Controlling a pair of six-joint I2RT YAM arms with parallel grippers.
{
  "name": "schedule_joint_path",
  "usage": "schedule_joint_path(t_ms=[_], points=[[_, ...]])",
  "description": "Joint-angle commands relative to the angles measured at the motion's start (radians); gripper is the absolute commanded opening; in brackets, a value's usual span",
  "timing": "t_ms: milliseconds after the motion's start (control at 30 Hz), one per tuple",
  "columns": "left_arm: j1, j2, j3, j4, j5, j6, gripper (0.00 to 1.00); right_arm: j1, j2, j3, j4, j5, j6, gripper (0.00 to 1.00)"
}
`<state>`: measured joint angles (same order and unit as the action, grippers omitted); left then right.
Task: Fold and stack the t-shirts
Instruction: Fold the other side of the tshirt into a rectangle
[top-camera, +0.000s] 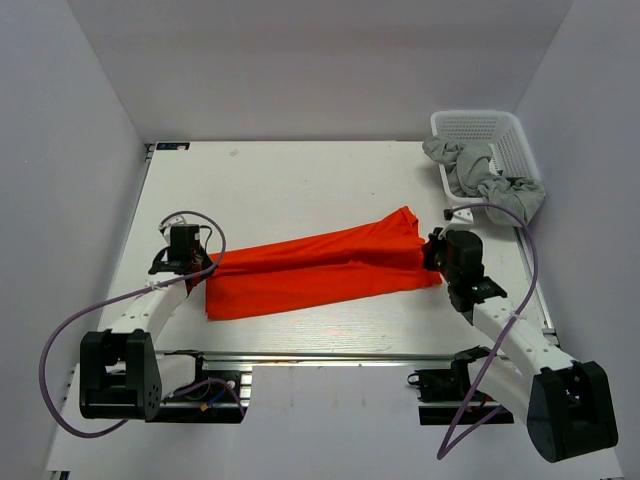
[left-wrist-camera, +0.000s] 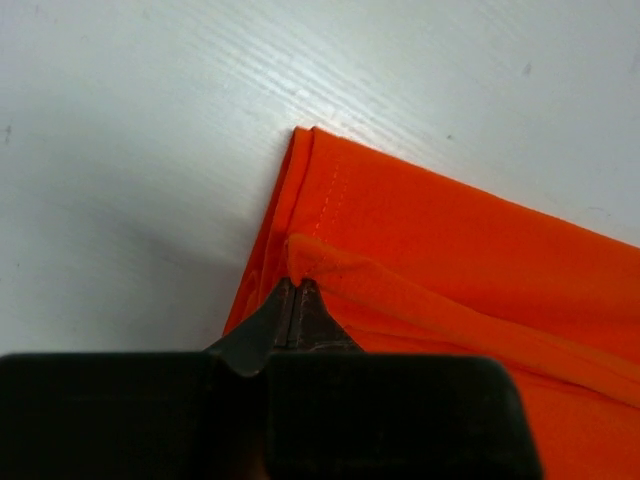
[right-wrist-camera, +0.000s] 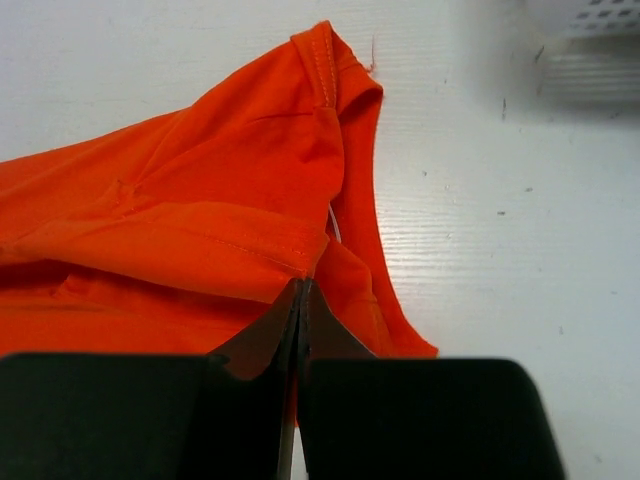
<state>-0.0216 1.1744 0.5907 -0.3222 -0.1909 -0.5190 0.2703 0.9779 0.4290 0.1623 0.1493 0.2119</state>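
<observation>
An orange-red t-shirt (top-camera: 320, 265) lies across the middle of the table as a long folded band, running from left to right. My left gripper (top-camera: 207, 266) is at its left end, shut on a pinched ridge of the orange cloth (left-wrist-camera: 450, 250); the closed tips (left-wrist-camera: 297, 285) meet just behind the shirt's corner. At the right end my right gripper (top-camera: 432, 252) is shut on a hemmed fold of the same shirt (right-wrist-camera: 200, 190), with its tips (right-wrist-camera: 303, 285) closed on the hem. Pale grey t-shirts (top-camera: 480, 175) lie crumpled at the far right.
A white lattice basket (top-camera: 478, 122) stands at the back right corner, with the grey shirts spilling over its near rim; its edge shows blurred in the right wrist view (right-wrist-camera: 590, 40). White walls enclose the table on three sides.
</observation>
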Motion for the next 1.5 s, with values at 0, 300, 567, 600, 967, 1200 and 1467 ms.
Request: schedule_joint_path(t_ms=[0, 300, 567, 600, 967, 1200, 1467], points=[[0.006, -0.042, -0.032, -0.077, -0.039, -0.078, 0.08, -0.002, -0.027, -0.029, -0.04, 0.02, 0.065, 0.0], [0.017, -0.194, -0.008, -0.391, -0.119, -0.331, 0.95, -0.002, -0.154, -0.098, -0.231, -0.074, 0.241, 0.65], [0.005, -0.28, 0.103, -0.356, -0.076, -0.297, 1.0, 0.01, -0.099, 0.04, -0.11, -0.275, 0.149, 0.9], [0.005, -0.266, 0.112, -0.321, -0.012, -0.264, 1.0, 0.013, -0.073, 0.068, -0.077, -0.307, 0.13, 0.9], [-0.005, 0.054, 0.152, -0.031, 0.401, -0.024, 1.0, 0.096, 0.519, 0.381, -0.03, -0.513, 0.049, 0.9], [-0.023, 0.107, 0.152, -0.006, 0.424, -0.006, 1.0, 0.129, 0.691, 0.528, -0.079, -0.614, 0.031, 0.9], [-0.023, 0.07, 0.152, 0.023, 0.447, 0.013, 1.0, 0.161, 0.714, 0.479, -0.115, -0.717, 0.003, 0.9]])
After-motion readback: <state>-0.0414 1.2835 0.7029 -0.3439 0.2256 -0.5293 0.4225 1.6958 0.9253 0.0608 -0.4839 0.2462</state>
